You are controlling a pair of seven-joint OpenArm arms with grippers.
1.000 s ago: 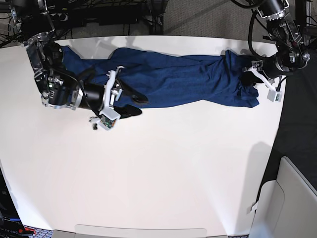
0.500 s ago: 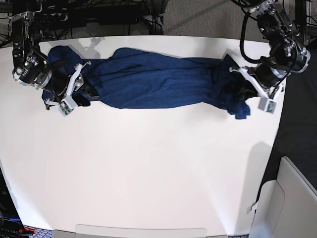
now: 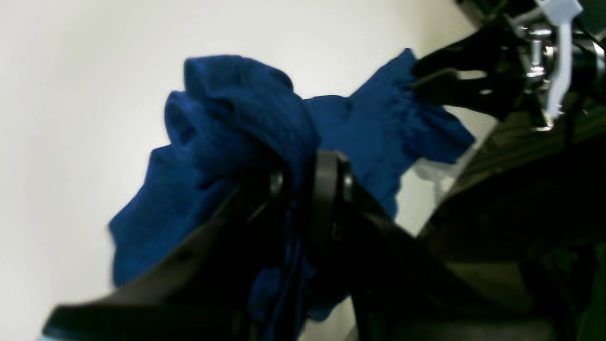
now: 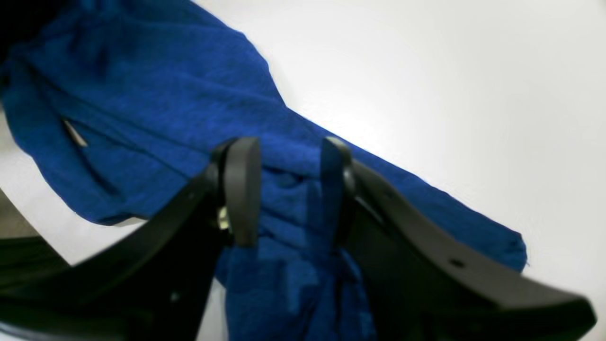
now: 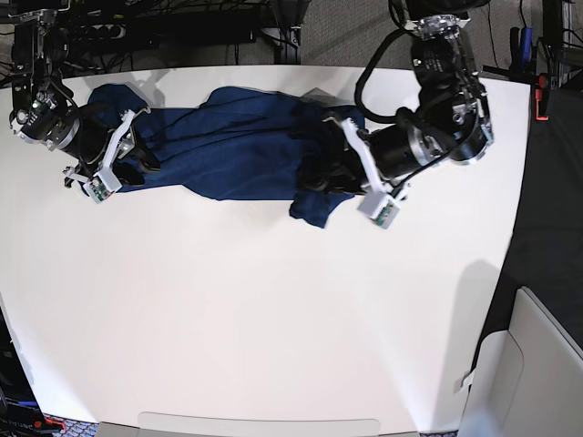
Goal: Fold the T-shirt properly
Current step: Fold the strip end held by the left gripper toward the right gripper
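The dark blue T-shirt (image 5: 237, 146) lies bunched in a long strip across the far side of the white table (image 5: 273, 319). My left gripper (image 5: 321, 177) is shut on one end of the shirt and holds it doubled over near the strip's middle. In the left wrist view, blue cloth (image 3: 236, 113) is pinched between that gripper's (image 3: 302, 184) black fingers. My right gripper (image 5: 138, 162) is part open over the other end at the far left. In the right wrist view it (image 4: 289, 189) is open over a thick bunch of cloth (image 4: 156, 104).
The table's right edge (image 5: 524, 182) borders dark floor. A pale box (image 5: 537, 364) stands off the table at the lower right. Cables and stands (image 5: 182, 27) run behind the far edge.
My left gripper has carried its end of the shirt leftward from the table's right side to the middle, shortening the strip. The right gripper shifted slightly left, still part open.
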